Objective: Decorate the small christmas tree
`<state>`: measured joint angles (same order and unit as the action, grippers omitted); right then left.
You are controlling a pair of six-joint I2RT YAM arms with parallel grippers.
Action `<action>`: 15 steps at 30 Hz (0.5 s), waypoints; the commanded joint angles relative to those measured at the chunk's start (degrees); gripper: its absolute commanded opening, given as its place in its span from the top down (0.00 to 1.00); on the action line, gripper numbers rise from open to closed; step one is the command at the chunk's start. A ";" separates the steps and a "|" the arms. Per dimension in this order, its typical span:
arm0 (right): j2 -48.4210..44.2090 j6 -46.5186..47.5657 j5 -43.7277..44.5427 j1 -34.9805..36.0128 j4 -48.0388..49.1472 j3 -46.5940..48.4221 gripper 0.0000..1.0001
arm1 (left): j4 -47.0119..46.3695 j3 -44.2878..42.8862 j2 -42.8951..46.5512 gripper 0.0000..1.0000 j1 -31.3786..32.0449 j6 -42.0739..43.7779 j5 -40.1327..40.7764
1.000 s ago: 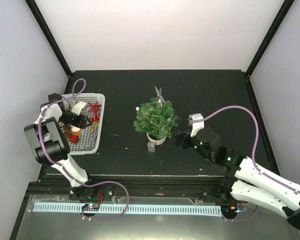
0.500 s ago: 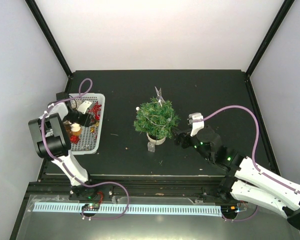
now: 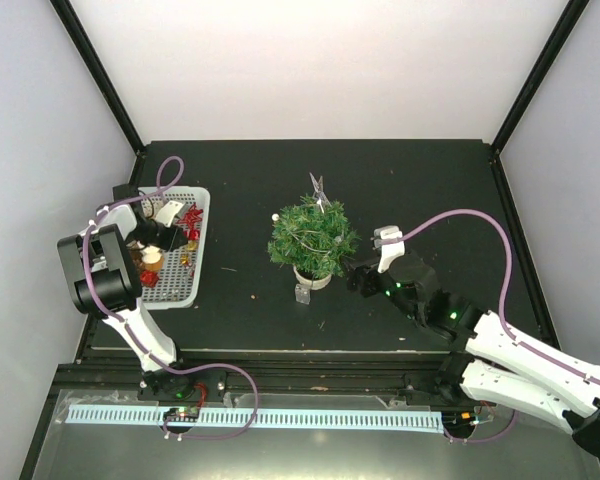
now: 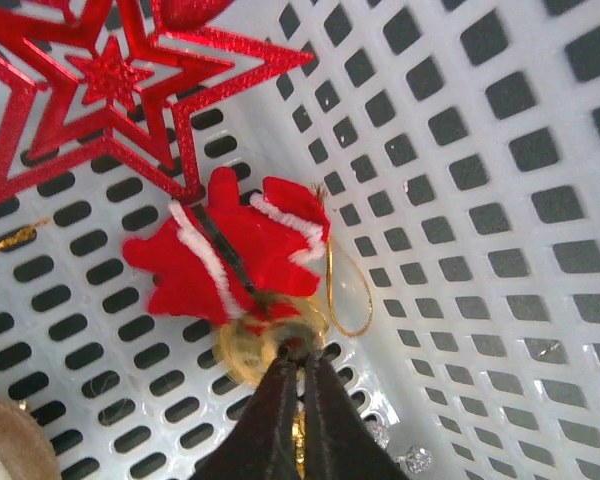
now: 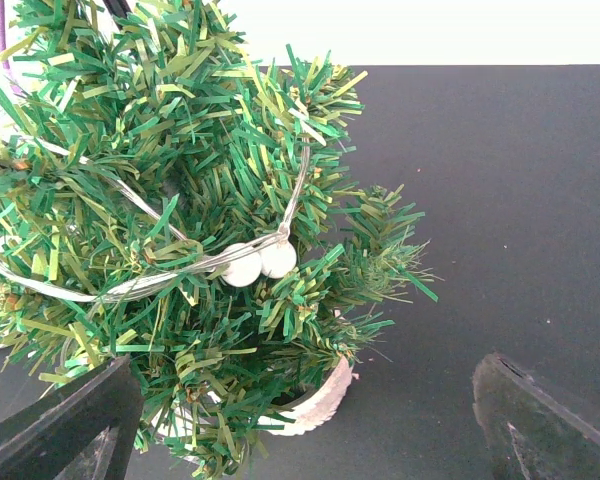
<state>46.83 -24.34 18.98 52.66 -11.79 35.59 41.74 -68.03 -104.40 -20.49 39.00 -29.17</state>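
Note:
The small christmas tree [image 3: 313, 236] stands mid-table in its cream pot [image 3: 310, 278], wound with silver wire carrying white beads [image 5: 260, 262]. My right gripper [image 3: 352, 278] sits low just right of the pot and is open. In the right wrist view its dark fingers [image 5: 65, 425] flank the tree [image 5: 180, 150] and pot [image 5: 325, 400] without touching them. My left gripper [image 3: 160, 238] reaches into the white basket [image 3: 170, 292]. In the left wrist view the left gripper [image 4: 300, 358] is shut, its tips over the gold bell [image 4: 245, 345] of a red santa-suit ornament [image 4: 230, 250].
A red glitter star [image 4: 110, 80], a gold hanging loop [image 4: 352, 295] and small silver beads [image 4: 415, 460] lie on the basket's perforated floor [image 4: 480, 200]. A silver ornament [image 3: 320, 190] sticks up from the top of the tree. Black posts and white walls enclose the table.
My left gripper moved slightly deeper into the basket and is shut over the ornament's bell. The right gripper stayed open beside the pot, barely shifting.

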 commanded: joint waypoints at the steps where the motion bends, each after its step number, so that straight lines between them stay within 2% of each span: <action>1: 0.15 0.61 0.39 -0.19 1.79 0.68 0.09 | -0.24 -2.18 -0.40 0.99 0.45 0.02 -2.22; 15: -2.43 -0.34 1.14 -0.19 0.66 0.13 0.09 | 5.77 -4.71 11.26 0.98 0.34 1.12 -3.47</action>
<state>46.30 -24.36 19.00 52.66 -11.97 35.59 44.07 -69.58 -97.73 -20.49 38.96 -30.48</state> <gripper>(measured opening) 0.913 0.019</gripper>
